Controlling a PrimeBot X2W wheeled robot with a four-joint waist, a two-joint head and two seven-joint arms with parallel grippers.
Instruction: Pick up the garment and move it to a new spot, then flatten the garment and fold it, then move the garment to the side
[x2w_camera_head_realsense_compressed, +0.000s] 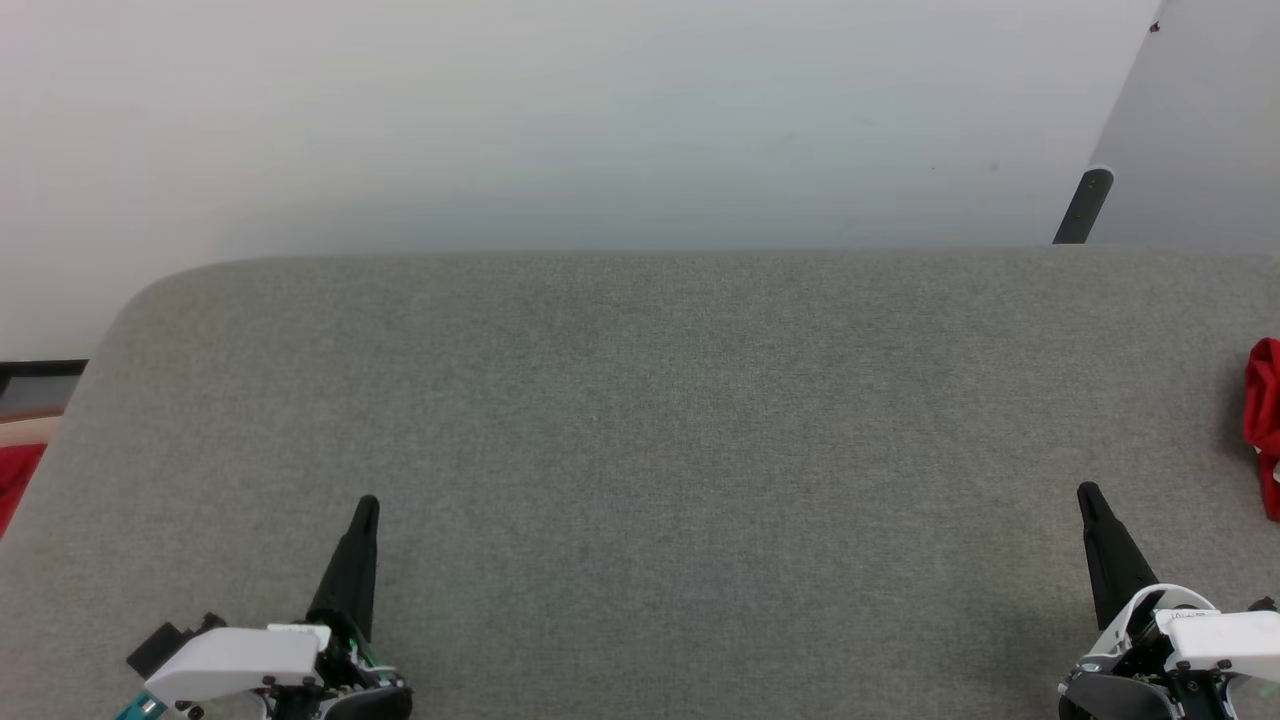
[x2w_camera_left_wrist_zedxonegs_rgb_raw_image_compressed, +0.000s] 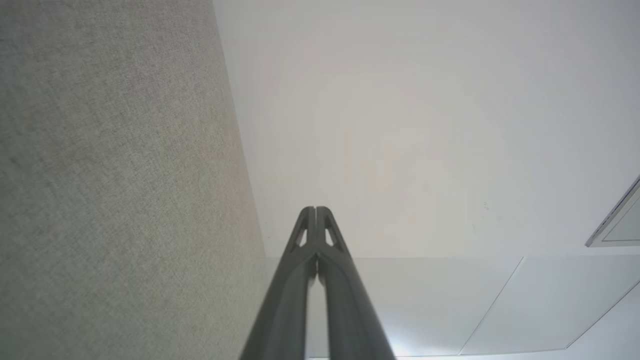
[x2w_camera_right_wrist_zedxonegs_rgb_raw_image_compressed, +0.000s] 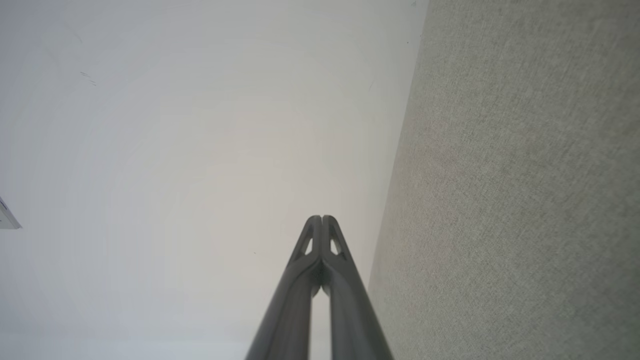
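Closest to us, at the lower left of the head view, the left gripper (x2w_camera_head_realsense_compressed: 367, 503) comes out of a smooth white plastic shell (x2w_camera_head_realsense_compressed: 240, 660). Its 2 long dark fingers taper to 1 blunt tip, and the jaws are pressed together with nothing between them. At the lower right, the right gripper (x2w_camera_head_realsense_compressed: 1088, 492) has the same shape, and its jaws are also pressed together and empty. In the left wrist view the left gripper (x2w_camera_left_wrist_zedxonegs_rgb_raw_image_compressed: 316, 209) shows matte dark fingers that meet along a thin line, each with a small triangular opening near the tip. In the right wrist view the right gripper (x2w_camera_right_wrist_zedxonegs_rgb_raw_image_compressed: 322, 218) looks the same.

Both grippers are over the worktop (x2w_camera_head_realsense_compressed: 640, 400). It is covered with a grey woven fabric of fine grain, and its far left corner is rounded. The garment (x2w_camera_head_realsense_compressed: 1264, 400) lies on this worktop at the right edge of the head view, nearer to the right gripper. We see only a small crumpled red part with soft folds, so we cannot read any writing on it. Behind the worktop is a pale, smooth wall (x2w_camera_head_realsense_compressed: 600, 120). A black bar (x2w_camera_head_realsense_compressed: 1085, 205) with a rounded top leans at the far right. Beyond the worktop's left edge a flat red patch (x2w_camera_head_realsense_compressed: 15, 485) shows, and we cannot tell what it is.
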